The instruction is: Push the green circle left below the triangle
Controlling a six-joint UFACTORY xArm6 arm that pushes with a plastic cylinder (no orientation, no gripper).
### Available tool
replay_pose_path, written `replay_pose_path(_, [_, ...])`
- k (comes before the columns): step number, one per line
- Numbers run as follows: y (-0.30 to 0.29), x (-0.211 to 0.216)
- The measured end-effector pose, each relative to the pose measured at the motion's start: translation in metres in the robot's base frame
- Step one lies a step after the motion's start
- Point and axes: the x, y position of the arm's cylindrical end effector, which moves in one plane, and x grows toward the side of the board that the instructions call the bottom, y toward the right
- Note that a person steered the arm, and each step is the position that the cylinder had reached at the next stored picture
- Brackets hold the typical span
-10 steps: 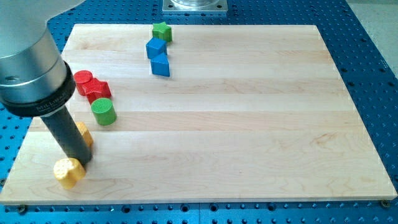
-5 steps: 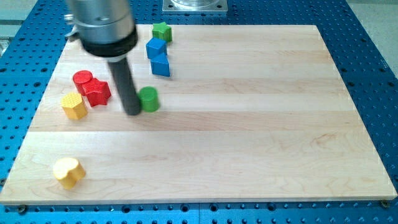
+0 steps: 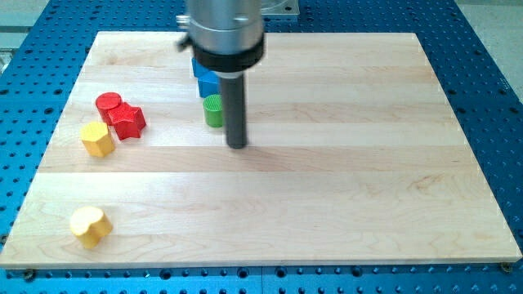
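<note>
Pale wooden board (image 3: 343,188) on a blue pegboard bench. At left sit a red cylinder (image 3: 108,104), a red star-like block (image 3: 129,121), and two yellow blocks (image 3: 97,139) (image 3: 89,225). Mid-board, the green circle (image 3: 213,110) lies just below the blue block (image 3: 206,80), apparently the triangle. My tip (image 3: 237,145), a bare rod with no pincer to spread or press, stands just right of and nearer than the circle, so a leftward shove needs it level with the circle.
</note>
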Motion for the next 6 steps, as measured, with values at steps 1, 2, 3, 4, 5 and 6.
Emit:
replay_pose_path(1, [0.006, -0.037])
replay_pose_path(2, [-0.037, -0.037])
replay_pose_path(3, [-0.064, -0.04])
replay_pose_path(4, [0.005, -0.058])
replay_pose_path(5, [0.019, -0.106])
replay_pose_path(6, [0.004, -0.111])
